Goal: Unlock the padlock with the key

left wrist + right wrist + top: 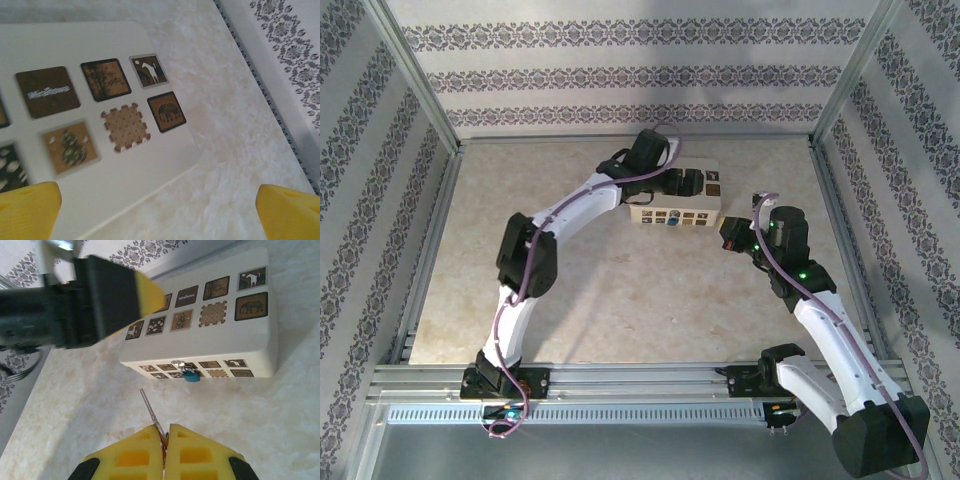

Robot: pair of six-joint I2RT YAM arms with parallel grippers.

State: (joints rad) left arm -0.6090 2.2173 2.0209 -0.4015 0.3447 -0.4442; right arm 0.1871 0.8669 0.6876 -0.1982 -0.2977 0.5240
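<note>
**Top view.** The white box (692, 205) sits near the far edge of the table (620, 300), right of centre. The blue padlock (675, 222) hangs on the box's near side face. The left gripper (695, 183) is positioned over the box top. The right gripper (728, 238) stands just beside the box's near right corner.

**Left wrist view.** The yellow fingertips (27, 210) are spread wide and hold nothing. One is above the box top, the other above bare table.

**Right wrist view.** The right fingers (140, 452) are pressed together, pinching the key (149, 407) by its head. The blade points up toward the padlock and is clearly apart from it.
</note>
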